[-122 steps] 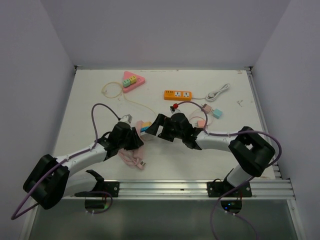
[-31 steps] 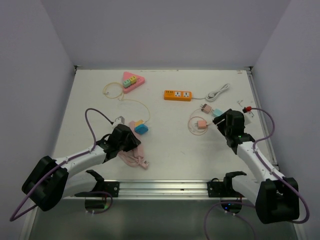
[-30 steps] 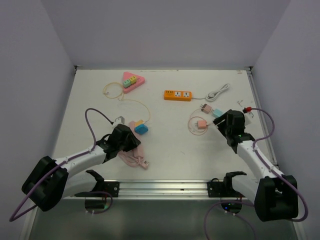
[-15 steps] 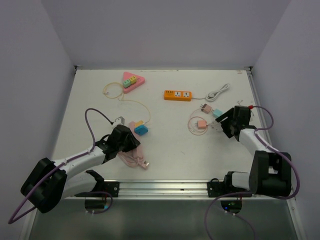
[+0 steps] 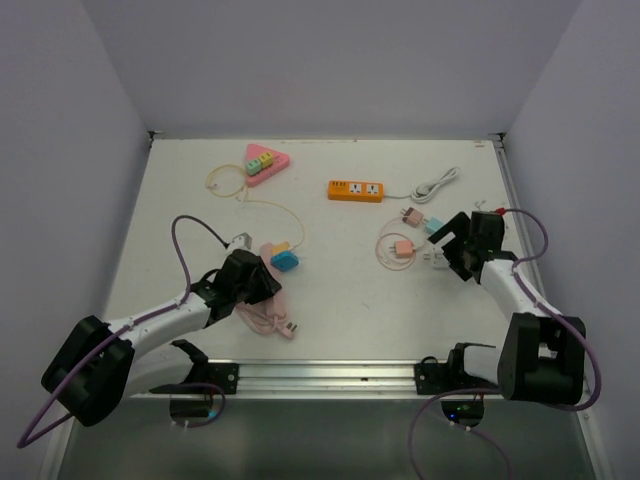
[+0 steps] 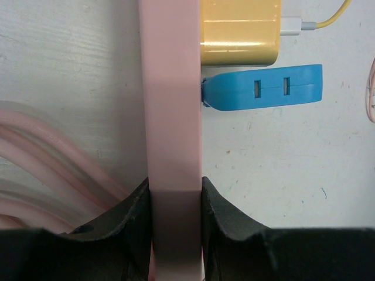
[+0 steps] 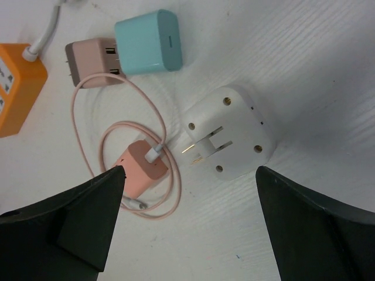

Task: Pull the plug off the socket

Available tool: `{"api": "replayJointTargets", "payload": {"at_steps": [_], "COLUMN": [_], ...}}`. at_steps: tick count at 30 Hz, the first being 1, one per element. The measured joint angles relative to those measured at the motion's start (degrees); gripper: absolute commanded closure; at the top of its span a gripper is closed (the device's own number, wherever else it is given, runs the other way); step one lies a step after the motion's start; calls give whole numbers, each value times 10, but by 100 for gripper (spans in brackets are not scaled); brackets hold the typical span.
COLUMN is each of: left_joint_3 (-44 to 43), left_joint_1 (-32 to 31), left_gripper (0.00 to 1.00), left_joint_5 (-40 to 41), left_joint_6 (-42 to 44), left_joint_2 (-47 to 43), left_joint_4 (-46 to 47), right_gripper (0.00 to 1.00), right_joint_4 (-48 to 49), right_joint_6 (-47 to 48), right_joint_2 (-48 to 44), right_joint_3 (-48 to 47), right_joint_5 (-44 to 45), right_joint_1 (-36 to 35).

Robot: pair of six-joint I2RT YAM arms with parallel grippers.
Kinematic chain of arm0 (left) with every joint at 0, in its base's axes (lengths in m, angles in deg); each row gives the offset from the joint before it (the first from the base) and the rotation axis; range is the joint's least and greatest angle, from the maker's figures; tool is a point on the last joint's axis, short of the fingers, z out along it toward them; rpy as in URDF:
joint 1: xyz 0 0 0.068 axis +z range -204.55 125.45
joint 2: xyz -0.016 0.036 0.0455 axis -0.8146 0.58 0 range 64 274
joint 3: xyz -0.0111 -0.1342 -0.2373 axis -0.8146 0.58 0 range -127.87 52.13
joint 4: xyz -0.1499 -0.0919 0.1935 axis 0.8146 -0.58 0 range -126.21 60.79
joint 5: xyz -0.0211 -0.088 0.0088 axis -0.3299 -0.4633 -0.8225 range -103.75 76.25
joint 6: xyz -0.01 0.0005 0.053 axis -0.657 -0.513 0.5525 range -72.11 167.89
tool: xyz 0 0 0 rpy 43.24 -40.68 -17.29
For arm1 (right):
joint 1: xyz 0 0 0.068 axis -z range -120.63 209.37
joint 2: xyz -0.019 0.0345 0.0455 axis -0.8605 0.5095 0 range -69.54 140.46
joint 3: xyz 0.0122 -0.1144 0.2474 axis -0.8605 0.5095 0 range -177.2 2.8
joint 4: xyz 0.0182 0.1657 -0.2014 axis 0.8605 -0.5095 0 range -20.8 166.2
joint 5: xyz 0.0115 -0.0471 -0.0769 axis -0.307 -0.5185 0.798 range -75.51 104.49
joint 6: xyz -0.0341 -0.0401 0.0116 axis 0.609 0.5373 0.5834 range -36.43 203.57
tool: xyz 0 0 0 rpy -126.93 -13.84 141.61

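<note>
the left hand point(image 6: 173, 190) was clamped on the long pink socket strip point(image 6: 171, 88), 1 finger pressed to each side, and 2 plugs sat in the strip's edge beyond the grip: a yellow plug point(image 6: 240, 32) with its cable running off, and just beside it a blue plug point(image 6: 263, 86) that looked slightly tilted in its seat. a white plug point(image 7: 228, 140) lay free on the desk point(image 5: 340, 300) with its prongs up, in no socket at all, so that part of the job looked done. the right hand point(image 7: 190, 175) hung above it with its fingers point(image 7: 88, 216) spread wide apart and holding nothing. to do the next pull well, the strip probably had to be pinned flat by the left hand while the right hand came across, took 1 plug by its flat faces and drew it straight out along the prongs, since a sideways tug would likely drag or twist the strip. the left arm lay low over the desk, reaching in from its base toward the middle. the right arm was stretched along the right side, its wrist turned inward toward the loose chargers near the orange strip point(image 5: 357, 189).
</note>
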State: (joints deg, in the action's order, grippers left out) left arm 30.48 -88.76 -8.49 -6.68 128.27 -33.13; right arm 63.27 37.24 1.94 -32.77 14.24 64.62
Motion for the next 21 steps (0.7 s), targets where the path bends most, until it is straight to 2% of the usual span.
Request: {"api": "replayJointTargets", "payload": {"at_steps": [5,10,15,21], "left_joint_3": [2,7,9,10], "left_joint_1": [1,1,1,1], "left_gripper": [100,100,100,100], "left_joint_5": [-9,-22,-30,-38], "left_joint_6": [8,16,19,28], "left_joint_2": [0,0,0,1], "left_joint_4": [4,16,23,27], "right_gripper": [2,2,1,1], "right_joint_4": [25,85,160,234], "right_joint_6": [-2,-22,-56,-97], "right_joint_2": [-38,-36,4,99], "right_joint_3": [7,24,23,-7], "right_joint_5": [-38,-59,-71,-70], "right_joint_1": [-33,-155,-268,-383]}}
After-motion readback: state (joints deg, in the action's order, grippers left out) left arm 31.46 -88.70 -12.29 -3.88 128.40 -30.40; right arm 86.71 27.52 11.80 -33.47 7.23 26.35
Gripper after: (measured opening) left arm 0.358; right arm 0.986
